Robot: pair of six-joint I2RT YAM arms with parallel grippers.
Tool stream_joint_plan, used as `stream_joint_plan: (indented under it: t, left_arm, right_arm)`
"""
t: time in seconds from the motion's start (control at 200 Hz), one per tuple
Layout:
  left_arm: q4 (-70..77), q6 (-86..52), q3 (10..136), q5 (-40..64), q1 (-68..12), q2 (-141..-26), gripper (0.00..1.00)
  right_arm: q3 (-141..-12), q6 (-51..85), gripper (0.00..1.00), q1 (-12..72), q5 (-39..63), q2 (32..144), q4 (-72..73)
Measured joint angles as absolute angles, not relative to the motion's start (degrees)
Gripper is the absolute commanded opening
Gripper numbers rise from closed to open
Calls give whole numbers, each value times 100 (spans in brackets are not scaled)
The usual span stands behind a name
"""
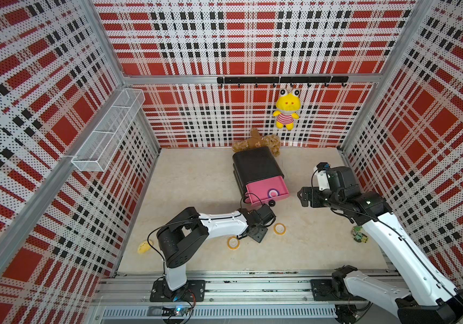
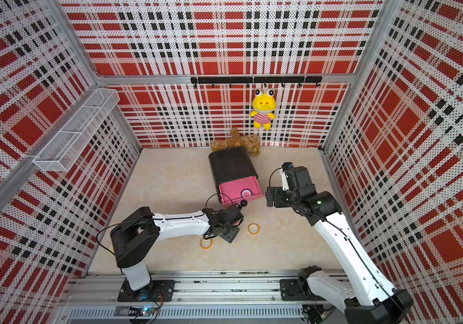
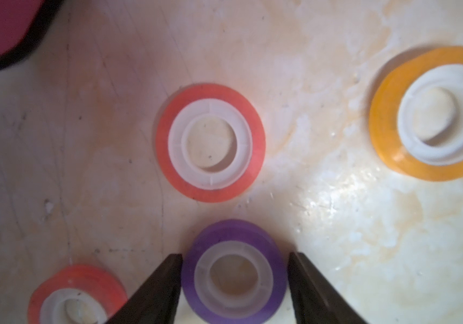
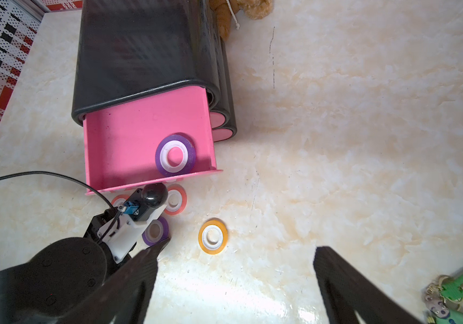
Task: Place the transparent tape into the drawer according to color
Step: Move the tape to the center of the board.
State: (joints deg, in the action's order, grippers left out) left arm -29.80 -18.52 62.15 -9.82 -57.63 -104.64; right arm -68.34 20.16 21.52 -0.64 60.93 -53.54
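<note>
Red, black and white plaid panels [image 1: 247,42] are enclosing a pale marbled floor [image 1: 196,182]; a white mesh basket [image 1: 107,131] is hanging, perhaps clipped, along one side

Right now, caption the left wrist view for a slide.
Left tool straddling a purple tape ring; two red-orange rings and one yellow-orange ring lie nearby.

Bright, even light is cast from above. Glare is seen on the tabletop [image 3: 325,193] just beyond the soft-focused fingers [image 3: 154,294] of the left gripper [image 3: 235,255]; walls [image 1: 42,112] [image 2: 435,126] are bowed in both top views.
</note>
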Motion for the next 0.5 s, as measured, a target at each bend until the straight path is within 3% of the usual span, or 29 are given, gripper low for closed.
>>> stream_joint_plan:
  t: [0.2, 0.501]
  left_arm:
    - [-3264, -1837, 6213, -880, -5979, -10401, 66]
    - [-3839, -1772, 6309, -961, -5911, -10335, 84]
  right_arm:
    - [-6834, 2014, 96, 2147, -62, 6060, -5360]
    - [-6834, 1992, 96, 2117, -60, 6036, -5365]
